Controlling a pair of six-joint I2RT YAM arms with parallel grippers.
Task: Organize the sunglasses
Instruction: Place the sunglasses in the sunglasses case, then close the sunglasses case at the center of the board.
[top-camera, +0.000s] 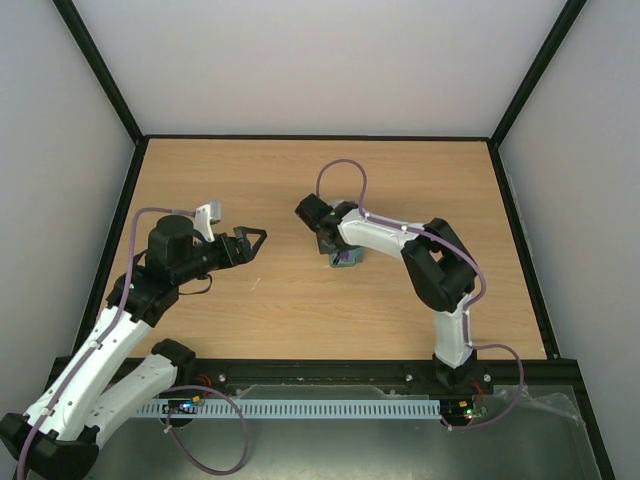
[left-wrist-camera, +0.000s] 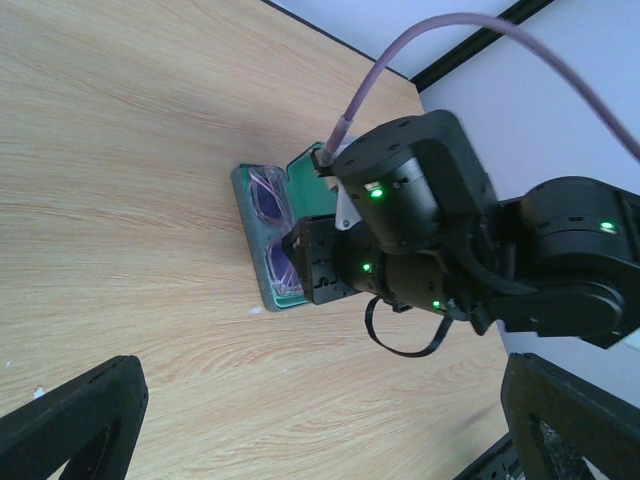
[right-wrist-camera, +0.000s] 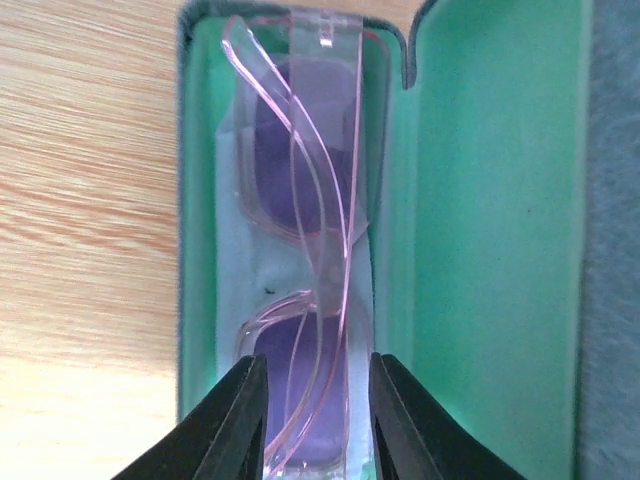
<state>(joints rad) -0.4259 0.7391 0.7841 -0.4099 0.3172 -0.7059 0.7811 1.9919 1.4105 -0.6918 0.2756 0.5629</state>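
The sunglasses (right-wrist-camera: 310, 200), pinkish translucent with purple lenses and folded arms, lie inside the open grey-blue case (right-wrist-camera: 190, 200) on a light-blue cloth (right-wrist-camera: 232, 300). The green-lined lid (right-wrist-camera: 490, 250) stands open to the right. My right gripper (right-wrist-camera: 315, 400) hovers just over the case, its two fingers straddling the near lens; the right finger is clear of the frame. In the top view the right gripper (top-camera: 335, 248) sits over the case (top-camera: 346, 261) at mid-table. My left gripper (top-camera: 248, 240) is open and empty, left of the case. The left wrist view shows the sunglasses (left-wrist-camera: 268, 212) in the case (left-wrist-camera: 245, 215).
Black frame rails (top-camera: 320, 137) border the wooden table at the back and sides. The right arm's body (left-wrist-camera: 430, 230) and purple cable (left-wrist-camera: 400, 60) fill the space right of the case in the left wrist view.
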